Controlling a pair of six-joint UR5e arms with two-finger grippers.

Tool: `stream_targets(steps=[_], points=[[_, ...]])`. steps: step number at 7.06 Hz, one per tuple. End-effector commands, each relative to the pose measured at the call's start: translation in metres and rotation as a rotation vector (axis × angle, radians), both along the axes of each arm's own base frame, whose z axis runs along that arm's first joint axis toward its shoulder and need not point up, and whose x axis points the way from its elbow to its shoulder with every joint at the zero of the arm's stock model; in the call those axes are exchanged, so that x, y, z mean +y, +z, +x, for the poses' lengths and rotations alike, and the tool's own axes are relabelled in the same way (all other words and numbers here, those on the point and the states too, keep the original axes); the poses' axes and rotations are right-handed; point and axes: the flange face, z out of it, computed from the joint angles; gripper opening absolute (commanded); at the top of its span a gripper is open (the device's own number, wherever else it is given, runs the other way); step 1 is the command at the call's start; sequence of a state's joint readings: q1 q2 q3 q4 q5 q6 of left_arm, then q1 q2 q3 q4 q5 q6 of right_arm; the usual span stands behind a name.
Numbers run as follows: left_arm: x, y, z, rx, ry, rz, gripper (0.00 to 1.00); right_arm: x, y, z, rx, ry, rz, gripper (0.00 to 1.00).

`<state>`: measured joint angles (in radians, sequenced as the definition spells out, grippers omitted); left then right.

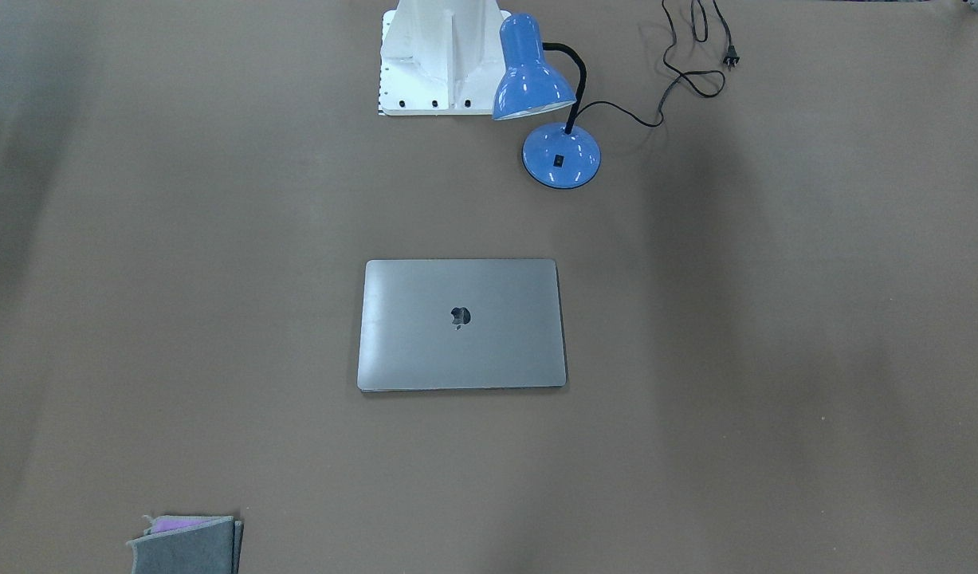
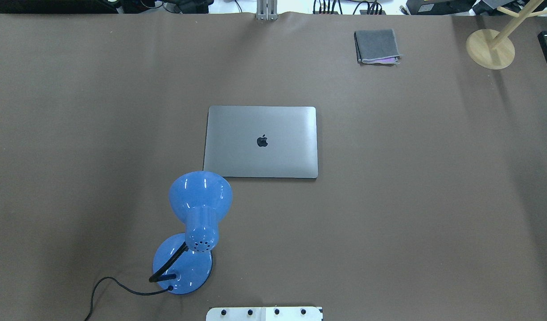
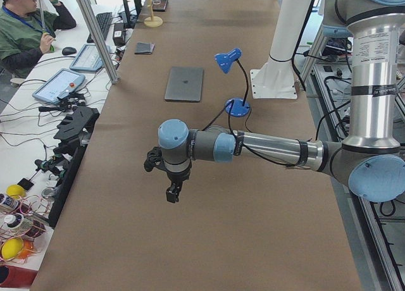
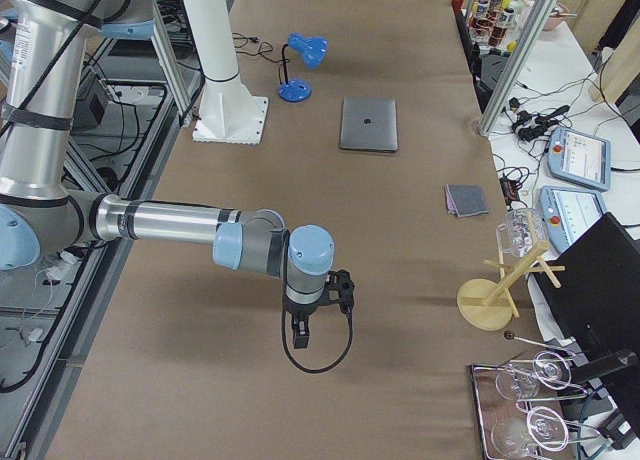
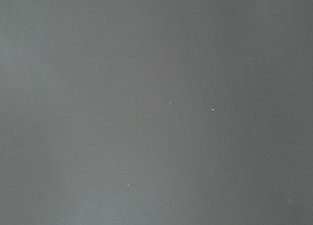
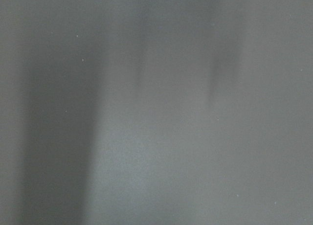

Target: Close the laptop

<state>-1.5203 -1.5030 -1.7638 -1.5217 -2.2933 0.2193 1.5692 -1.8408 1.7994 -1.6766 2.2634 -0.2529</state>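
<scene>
The silver-grey laptop [image 2: 261,141] lies flat and shut in the middle of the table, its lid up with the dark apple logo showing; it also shows in the front view [image 1: 461,324] and both side views [image 3: 185,83] [image 4: 368,124]. My left gripper [image 3: 172,191] hangs over bare table far from the laptop, at the table's left end. My right gripper [image 4: 303,330] hangs over bare table at the right end. Each shows only in a side view, so I cannot tell whether it is open or shut. Both wrist views show only plain table surface.
A blue desk lamp [image 2: 197,209] stands near the laptop's corner on the robot's side, its cord [image 1: 680,76] trailing. A small grey felt stack [image 2: 376,46] lies at the far side. A wooden stand [image 2: 491,48] is at the far right. The white robot base [image 1: 437,56] is at the near edge, to the right of the lamp.
</scene>
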Motion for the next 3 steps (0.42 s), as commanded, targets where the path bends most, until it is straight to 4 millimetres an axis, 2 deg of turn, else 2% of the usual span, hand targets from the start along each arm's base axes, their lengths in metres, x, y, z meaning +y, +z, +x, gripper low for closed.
stream_targets(steps=[1, 3], points=[[0.0007, 0.0022, -0.0001, -0.002, 0.0, -0.005, 0.98, 0.0, 0.0, 0.0001, 0.001, -0.001, 0.001, 1.0], [0.0059, 0.0052, 0.0006, 0.001, 0.003, -0.011, 0.98, 0.0, 0.0, 0.0001, 0.001, -0.001, 0.001, 1.0]])
